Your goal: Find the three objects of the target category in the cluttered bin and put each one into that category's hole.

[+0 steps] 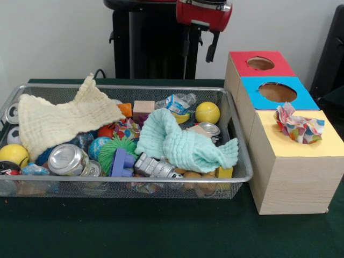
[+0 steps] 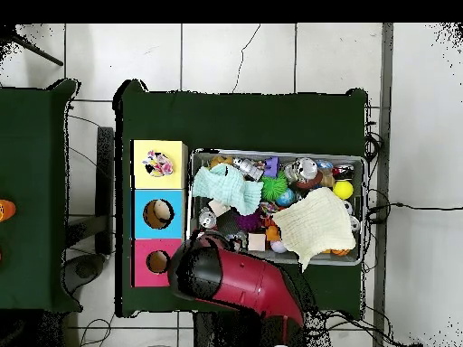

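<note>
Green table (image 1: 161, 231): front view shows polka-dot cloth (image 1: 299, 125) plugging yellow cube's hole.

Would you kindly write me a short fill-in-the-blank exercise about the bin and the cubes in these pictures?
1. The polka-dot cloth sits in the hole of the ____-faced cube.
2. The mint-green cloth lies inside the wire mesh ____.
3. The cube nearest the robot's pedestal has a ____ face.

Missing words: yellow; bin; red

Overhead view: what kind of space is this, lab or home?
Most likely a robot lab test cell. A green-covered table stands on a tiled floor with loose cables, and a mesh bin sits beside three sorting cubes.
</note>
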